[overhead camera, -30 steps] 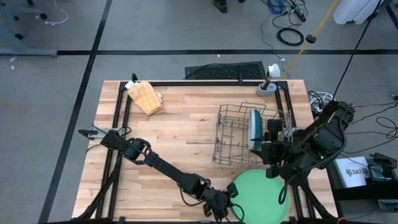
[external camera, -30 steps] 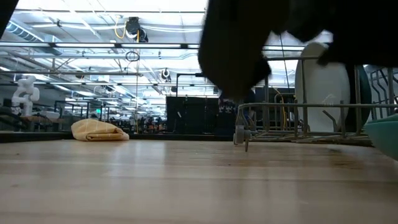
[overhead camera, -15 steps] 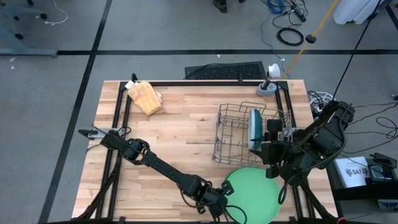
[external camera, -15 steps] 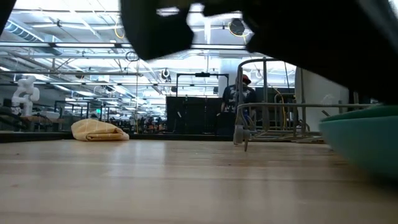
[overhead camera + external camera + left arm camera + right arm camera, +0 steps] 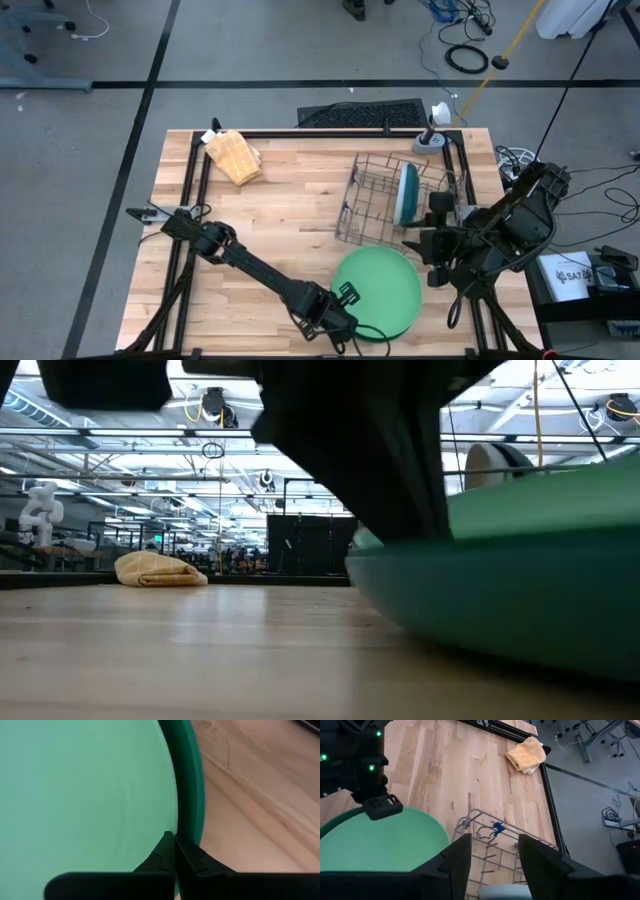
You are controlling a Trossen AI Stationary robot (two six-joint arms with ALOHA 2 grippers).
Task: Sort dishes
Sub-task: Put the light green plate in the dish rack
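Plate (image 5: 378, 291) gripped at its rim beside the rack (image 5: 385, 200).
Left pincer (image 5: 345, 308) clamps its near edge to move it; right pincer (image 5: 432, 243) waits apart, above the worktop (image 5: 270, 210).

We count more than two plates: one light green plate (image 5: 378, 292) by the left gripper, and a white and a dark teal one on edge in the rack (image 5: 375, 200). We count one rack, one tan cloth (image 5: 234, 156), and two arms, each with one gripper: left (image 5: 345, 300), right (image 5: 425, 245).
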